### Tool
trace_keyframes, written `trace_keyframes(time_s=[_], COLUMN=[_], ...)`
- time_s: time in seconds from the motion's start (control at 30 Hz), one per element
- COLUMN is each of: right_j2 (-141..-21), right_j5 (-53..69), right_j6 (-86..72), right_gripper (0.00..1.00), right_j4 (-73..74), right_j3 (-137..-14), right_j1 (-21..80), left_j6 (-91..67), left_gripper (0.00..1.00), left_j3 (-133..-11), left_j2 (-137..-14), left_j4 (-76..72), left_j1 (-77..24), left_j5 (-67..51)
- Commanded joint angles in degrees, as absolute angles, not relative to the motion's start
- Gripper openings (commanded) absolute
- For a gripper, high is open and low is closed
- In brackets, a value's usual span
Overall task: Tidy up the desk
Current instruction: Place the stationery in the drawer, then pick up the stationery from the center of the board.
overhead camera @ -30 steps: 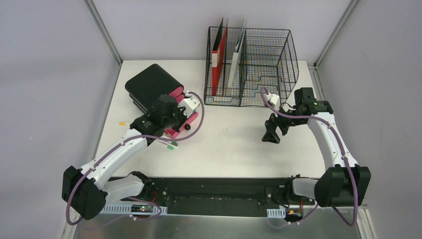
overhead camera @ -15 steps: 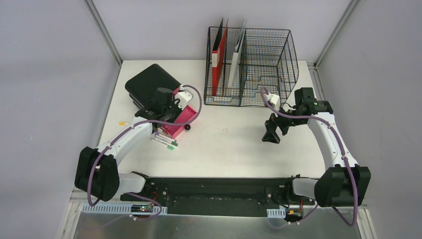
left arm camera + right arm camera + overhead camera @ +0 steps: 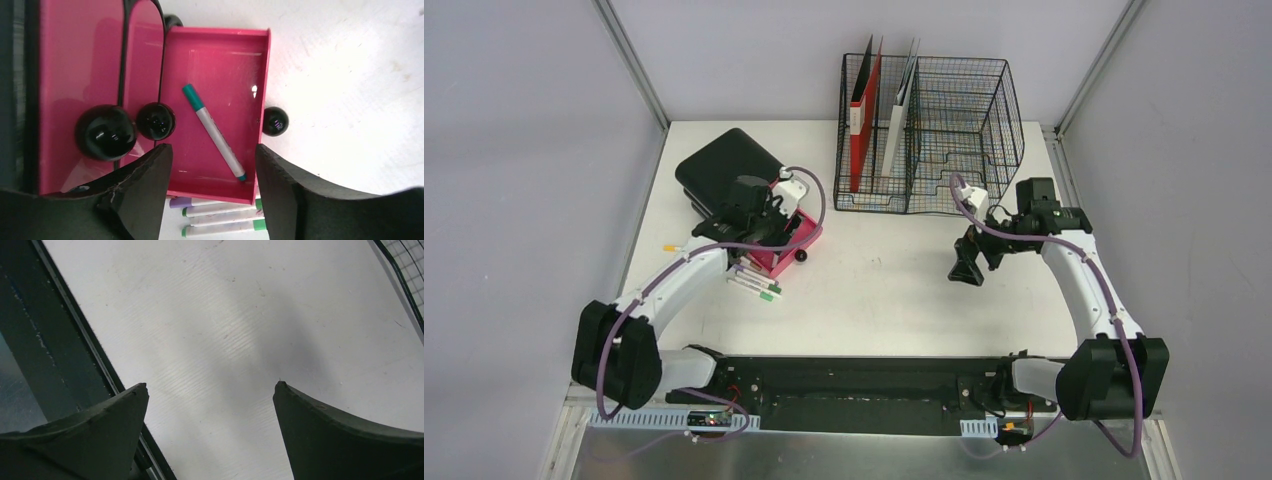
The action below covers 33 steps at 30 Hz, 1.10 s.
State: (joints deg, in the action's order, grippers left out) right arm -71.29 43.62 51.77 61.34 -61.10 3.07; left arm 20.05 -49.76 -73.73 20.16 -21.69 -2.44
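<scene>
**Both grippers open over the desk**

The desk, white with aluminium rails, fills the floor between the grey walls. The left arm reaches to its far-left part. The left gripper points down, fingers apart and holding nothing, above an open pink drawer where a green-capped marker lies loose. More markers lie just beside the drawer's near wall. The right arm bends inward, with the right gripper spread wide over bare tabletop, near the black wire rack at the far edge. Broad bare surface separates the arms.
</scene>
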Motion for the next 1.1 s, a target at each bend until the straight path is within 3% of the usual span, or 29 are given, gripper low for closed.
trace_keyframes(time_s=[0.0, 0.2, 0.33, 0.73, 1.0, 1.07], right_j2=[-67.1, -64.3, -63.5, -62.7, -62.1, -62.3], right_j5=[39.3, 30.8, 25.4, 23.3, 25.2, 25.3], right_j6=[39.7, 27.6, 21.6, 19.8, 20.3, 20.4], right_gripper=[1.00, 1.00, 0.99, 1.00, 1.00, 0.99], right_j4=[47.3, 35.5, 30.8, 27.6, 27.9, 28.1], right_j3=[-57.9, -55.0, -54.0, -52.7, -52.5, -52.6], right_j1=[2.6, 1.4, 0.6, 0.1, 0.1, 0.1], left_j6=[15.5, 8.5, 1.6, -22.9, -42.7, -47.9], left_gripper=[0.67, 0.85, 0.88, 0.79, 0.69, 0.57], left_j3=[-50.1, -48.5, -48.4, -38.4, -30.0, -30.3], left_j2=[-66.5, -58.1, -54.4, -41.4, -33.8, -34.3], left_j4=[18.1, 18.0, 20.5, 22.8, 30.1, 35.7], left_j1=[-21.8, -21.8, -21.8, -21.6, -21.6, -21.6], left_j5=[-6.8, -7.4, -7.3, -12.6, 3.9, 10.3])
